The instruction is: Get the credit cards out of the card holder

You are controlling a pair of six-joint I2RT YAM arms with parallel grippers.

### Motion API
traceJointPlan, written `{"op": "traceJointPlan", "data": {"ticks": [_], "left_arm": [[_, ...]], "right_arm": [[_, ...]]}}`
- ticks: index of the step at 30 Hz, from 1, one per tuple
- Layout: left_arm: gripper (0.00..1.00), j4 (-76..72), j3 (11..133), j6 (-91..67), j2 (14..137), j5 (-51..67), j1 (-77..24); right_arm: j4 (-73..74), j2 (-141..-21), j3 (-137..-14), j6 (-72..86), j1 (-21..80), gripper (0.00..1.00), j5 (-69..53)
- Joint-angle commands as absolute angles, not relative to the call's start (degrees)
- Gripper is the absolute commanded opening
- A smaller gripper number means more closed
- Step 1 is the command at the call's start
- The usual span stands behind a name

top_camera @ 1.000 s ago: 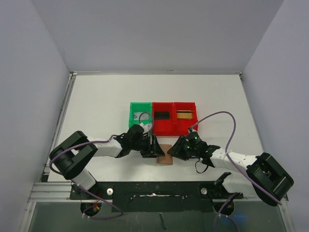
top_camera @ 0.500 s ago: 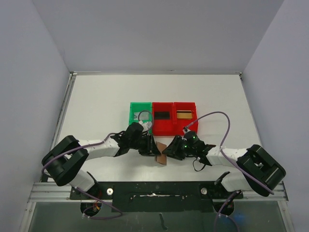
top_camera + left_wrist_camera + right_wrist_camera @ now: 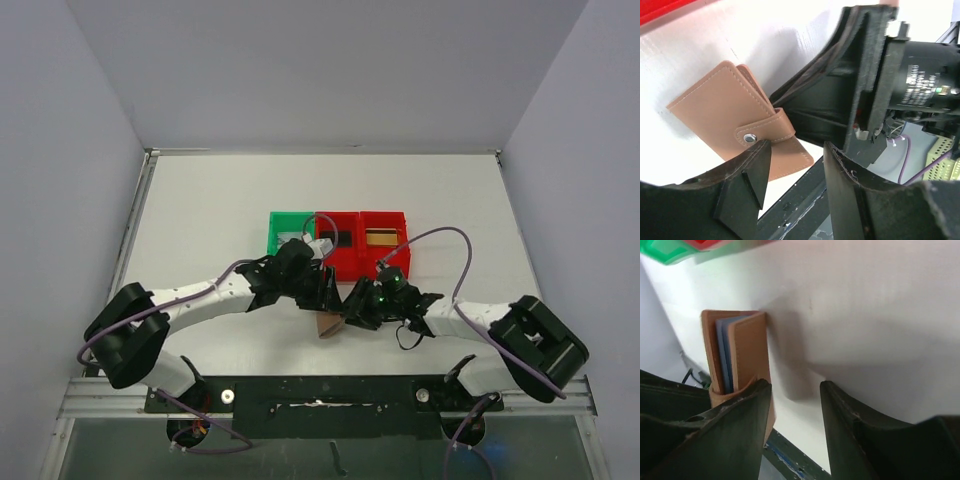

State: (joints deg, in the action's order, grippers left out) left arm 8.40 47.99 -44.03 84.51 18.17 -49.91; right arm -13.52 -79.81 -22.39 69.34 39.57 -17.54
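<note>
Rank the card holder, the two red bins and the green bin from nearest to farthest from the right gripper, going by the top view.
1. Card holder, just left of the right gripper.
2. Middle red bin and right red bin, beyond it: too close to call.
3. Green bin, back left.

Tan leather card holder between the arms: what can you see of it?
The tan leather card holder is a folded wallet with pale stitching and a strap bearing a metal snap. Blue-grey card edges show between its covers. It sits on the white table near the front edge, between the black left gripper and right gripper, both open; contact is unclear.
</note>
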Motion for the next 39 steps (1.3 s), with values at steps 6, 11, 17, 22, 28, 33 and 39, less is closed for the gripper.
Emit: {"op": "traceJointPlan", "data": {"ticks": [6, 11, 17, 22, 28, 33, 39], "left_arm": [[0.54, 11.2, 50.1, -41.8, 81.9, 9.3, -51.7], [0.59, 12.1, 48.2, -43.3, 76.3, 1.7, -50.8], [0.69, 11.3, 42.2, -48.7, 67.9, -0.5, -45.1], [0.88, 9.3, 35.4, -53.4, 60.4, 1.0, -38.4], [0.91, 6.7, 29.7, -57.2, 55.3, 4.0, -33.2], [0.91, 3.7, 28.2, -58.0, 55.8, 7.6, -32.4], [0.88, 6.2, 29.6, -56.0, 57.5, 9.2, -31.9]], "right_arm": [[24.4, -61.1, -27.2, 66.0, 39.6, 0.57, 5.4], [25.5, -53.4, -28.1, 62.9, 39.6, 0.77, 5.7], [17.0, -47.1, -26.5, 62.9, 39.6, 0.85, 7.8], [5.8, -43.5, -19.7, 63.6, 39.5, 0.97, 4.1], [5.7, -52.3, -23.3, 61.7, 41.2, 0.97, 0.3], [21.8, -67.0, -38.8, 60.0, 49.5, 0.83, 12.4], [31.2, -79.9, -51.2, 62.9, 55.3, 0.68, 20.0]]}}
